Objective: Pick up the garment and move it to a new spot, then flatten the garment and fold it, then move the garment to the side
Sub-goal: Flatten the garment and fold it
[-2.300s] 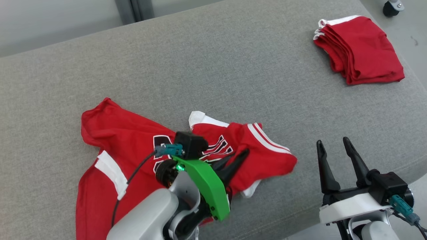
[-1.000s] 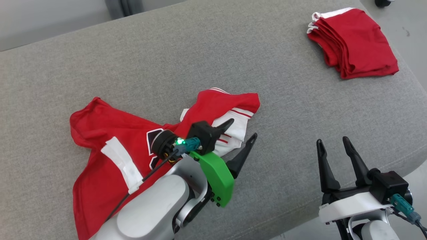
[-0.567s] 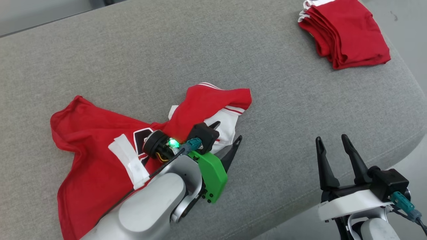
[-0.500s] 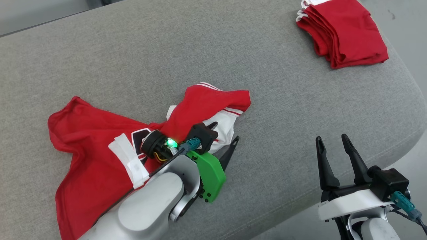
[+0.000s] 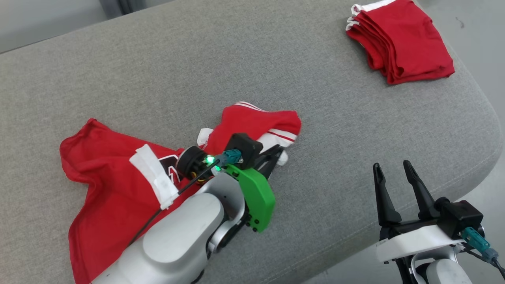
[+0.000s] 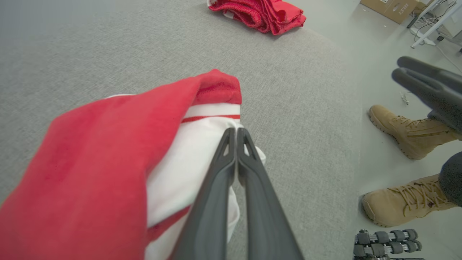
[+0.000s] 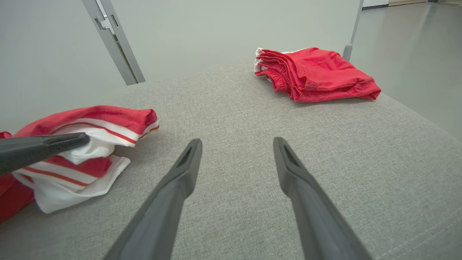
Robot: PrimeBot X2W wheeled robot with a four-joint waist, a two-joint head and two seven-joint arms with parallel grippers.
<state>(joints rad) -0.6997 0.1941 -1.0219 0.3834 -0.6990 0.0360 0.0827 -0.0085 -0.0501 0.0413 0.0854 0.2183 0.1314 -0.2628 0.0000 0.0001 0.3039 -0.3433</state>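
Observation:
A red garment (image 5: 110, 189) with white trim lies crumpled on the grey cushion (image 5: 236, 67), left of centre. Its striped edge is folded over toward the middle. My left gripper (image 5: 278, 152) reaches over it and is shut on the white fold at that edge. In the left wrist view the fingers (image 6: 223, 173) press together with white cloth of the garment (image 6: 108, 144) bunched on both sides of the tips. My right gripper (image 5: 390, 169) stands open and holds nothing at the cushion's near right edge, and its fingers (image 7: 180, 173) point at bare fabric beside the garment (image 7: 101, 119).
A folded stack of red garments (image 5: 398, 43) sits at the far right corner of the cushion. A person's tan boots (image 6: 408, 130) stand on the floor past the cushion's right edge, near small dumbbells (image 6: 386, 243). Bare cushion lies between the garment and the stack.
My left gripper was open beside the white fold and has now shut on it, bunching the cloth slightly. The right gripper has stayed put. The head camera shifted a little.

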